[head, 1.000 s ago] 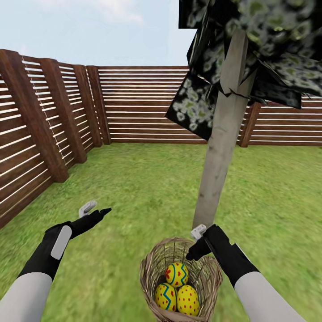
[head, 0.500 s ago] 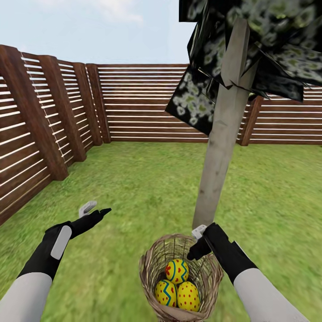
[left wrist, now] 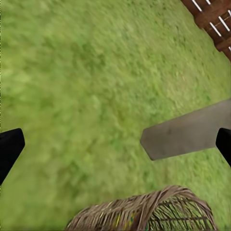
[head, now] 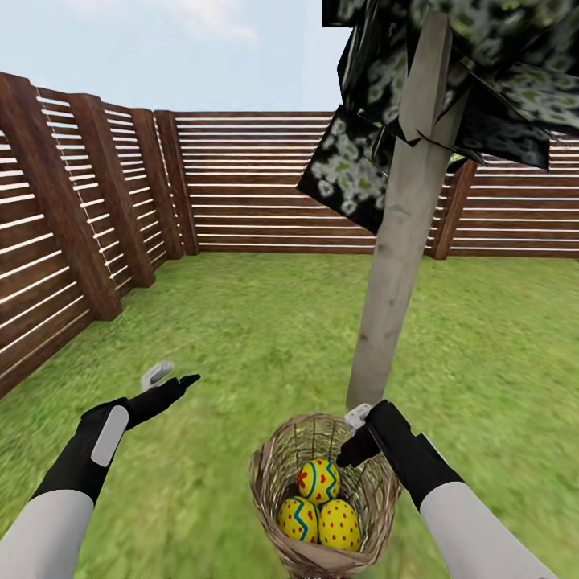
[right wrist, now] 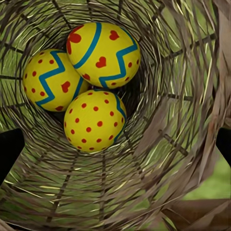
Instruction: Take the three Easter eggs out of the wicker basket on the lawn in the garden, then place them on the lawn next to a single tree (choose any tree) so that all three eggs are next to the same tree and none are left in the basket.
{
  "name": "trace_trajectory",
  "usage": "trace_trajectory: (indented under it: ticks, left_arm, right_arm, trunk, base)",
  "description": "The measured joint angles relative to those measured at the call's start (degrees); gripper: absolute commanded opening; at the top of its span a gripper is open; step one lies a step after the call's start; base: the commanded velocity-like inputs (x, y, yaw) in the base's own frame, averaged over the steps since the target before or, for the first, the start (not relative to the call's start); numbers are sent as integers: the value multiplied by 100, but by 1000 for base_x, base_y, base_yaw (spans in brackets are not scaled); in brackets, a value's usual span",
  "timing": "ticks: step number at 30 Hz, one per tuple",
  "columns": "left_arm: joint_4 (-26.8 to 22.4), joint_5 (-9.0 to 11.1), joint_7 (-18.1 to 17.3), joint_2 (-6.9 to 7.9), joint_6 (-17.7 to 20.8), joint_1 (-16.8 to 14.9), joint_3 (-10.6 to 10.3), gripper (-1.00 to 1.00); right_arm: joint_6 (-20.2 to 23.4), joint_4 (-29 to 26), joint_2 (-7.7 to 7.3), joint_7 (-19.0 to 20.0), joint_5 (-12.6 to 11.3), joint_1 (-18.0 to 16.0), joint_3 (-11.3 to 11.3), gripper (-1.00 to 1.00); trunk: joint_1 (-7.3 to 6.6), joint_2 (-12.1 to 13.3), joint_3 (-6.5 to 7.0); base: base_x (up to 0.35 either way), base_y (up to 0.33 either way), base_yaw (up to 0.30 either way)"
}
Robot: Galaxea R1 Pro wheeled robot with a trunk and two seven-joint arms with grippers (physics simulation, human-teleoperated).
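Three Easter eggs [right wrist: 91, 82] are still lying in the wicker basket [head: 273, 470] by the tree [head: 398, 265]; the right hand [head: 354, 438], fingers spread, is barely inching toward its mouth, nothing extracted yet.

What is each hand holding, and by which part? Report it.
Nothing. The right hand hangs open over the wicker basket; all three Easter eggs lie untouched inside. The left hand is open above the lawn.
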Motion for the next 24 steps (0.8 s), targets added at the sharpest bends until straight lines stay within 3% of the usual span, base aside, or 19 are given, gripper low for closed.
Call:
trace_trajectory:
  ticks: [21, 23, 24]
  left_arm:
    - [0, 1, 0, 7, 0, 0, 5, 100]
    - [0, 1, 0, 7, 0, 0, 4, 100]
    - [0, 0, 0, 7, 0, 0, 5, 100]
  right_arm:
    - [99, -4, 0, 46, -19, -64, 9, 100]
    - [100, 4, 0, 46, -18, -69, 81, 100]
    - [101, -1, -5, 46, -20, -71, 236, 100]
  trunk:
    - [461, -842, -377]
    - [505, -923, -413]
    - [527, -963, -431]
  base:
    - [0, 0, 0]
    - [0, 0, 0]
    - [0, 0, 0]
